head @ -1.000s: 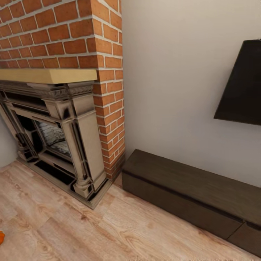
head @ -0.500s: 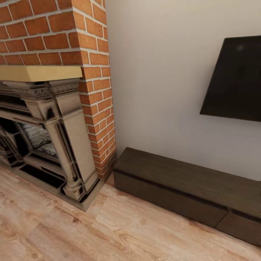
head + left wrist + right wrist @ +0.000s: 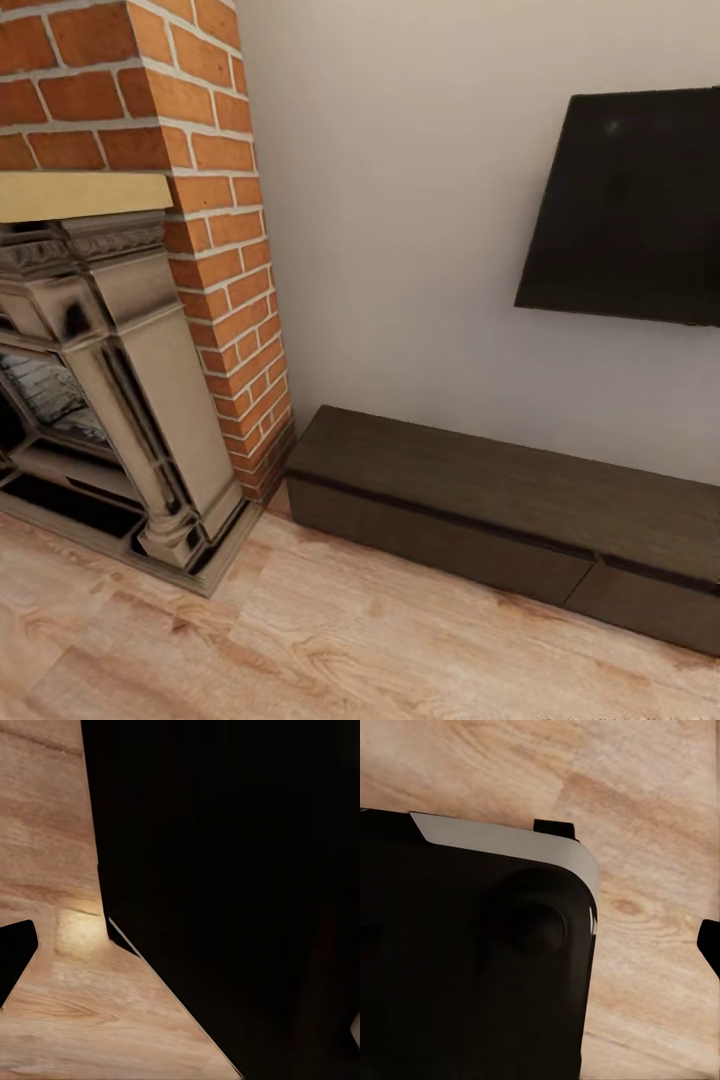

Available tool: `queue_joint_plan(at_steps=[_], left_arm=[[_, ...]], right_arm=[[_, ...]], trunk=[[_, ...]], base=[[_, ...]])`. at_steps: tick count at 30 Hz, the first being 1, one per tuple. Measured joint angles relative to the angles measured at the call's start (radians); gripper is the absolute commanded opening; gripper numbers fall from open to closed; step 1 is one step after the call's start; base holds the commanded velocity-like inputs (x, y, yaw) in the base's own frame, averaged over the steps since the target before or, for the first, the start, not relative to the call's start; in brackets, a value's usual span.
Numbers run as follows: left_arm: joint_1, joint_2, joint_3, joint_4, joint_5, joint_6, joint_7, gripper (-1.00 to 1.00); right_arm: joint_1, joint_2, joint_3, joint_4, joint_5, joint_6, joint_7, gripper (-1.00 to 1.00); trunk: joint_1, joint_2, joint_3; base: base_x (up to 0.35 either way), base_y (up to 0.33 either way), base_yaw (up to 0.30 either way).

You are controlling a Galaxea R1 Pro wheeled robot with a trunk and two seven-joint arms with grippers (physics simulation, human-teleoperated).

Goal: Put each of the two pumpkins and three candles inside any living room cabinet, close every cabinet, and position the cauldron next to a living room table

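The cabinet, a long low dark-brown unit, stands on the floor against the white wall in the head view, to the right of the brick chimney. Its two visible drawer fronts sit flush and shut, and its flat top is bare. Pumpkins, candles and cauldron are out of view. In the left wrist view one dark fingertip stands at the picture's edge over wood floor, beside the robot's dark body. The right wrist view has a dark fingertip at its edge, with floor between it and the black base.
An ornate grey fireplace with a pale mantel fills the left, backed by red brick. A black TV hangs on the wall above the cabinet. Light wood floor stretches in front of both.
The head camera has swung right: fireplace and cabinet slid left in the picture, more of the TV came in, and an orange bit at the lower left edge left the view.
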State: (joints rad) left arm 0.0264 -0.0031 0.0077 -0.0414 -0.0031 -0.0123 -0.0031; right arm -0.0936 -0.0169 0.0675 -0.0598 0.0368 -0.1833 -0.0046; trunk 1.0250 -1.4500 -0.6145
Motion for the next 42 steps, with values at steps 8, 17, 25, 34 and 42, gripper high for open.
queue_joint_plan(at_steps=[8, 17, 25, 34, 42], left_arm=[[0.000, 0.000, 0.000, 0.000, 0.000, -0.001, 0.000, 1.00], [0.000, 0.000, -0.001, 0.000, -0.001, -0.001, 0.000, 1.00], [0.000, 0.000, -0.003, 0.000, -0.003, -0.001, 0.000, 1.00], [0.000, 0.000, -0.002, 0.000, -0.002, -0.001, 0.000, 1.00], [0.000, 0.000, -0.002, 0.000, -0.001, -0.001, 0.000, 1.00]], right_arm=[[0.000, 0.000, 0.000, 0.000, 0.000, -0.001, 0.000, 1.00], [0.000, -0.001, 0.000, 0.000, 0.000, -0.001, 0.000, 1.00], [0.000, 0.000, 0.001, 0.000, 0.000, 0.001, 0.000, 1.00], [0.000, 0.000, 0.000, 0.000, -0.001, 0.001, 0.000, 1.00], [0.000, 0.000, 0.000, 0.000, -0.001, 0.001, 0.000, 1.00]], trunk=[[0.000, 0.000, -0.008], [0.000, 0.000, -0.015], [0.000, 0.000, -0.017], [0.000, 0.000, -0.018], [0.000, 0.000, -0.018]], base=[[0.197, 0.057, -0.225], [0.251, 0.176, -0.250], [0.240, 0.150, -0.267], [0.036, 0.016, -0.273], [0.001, 0.000, -0.246]])
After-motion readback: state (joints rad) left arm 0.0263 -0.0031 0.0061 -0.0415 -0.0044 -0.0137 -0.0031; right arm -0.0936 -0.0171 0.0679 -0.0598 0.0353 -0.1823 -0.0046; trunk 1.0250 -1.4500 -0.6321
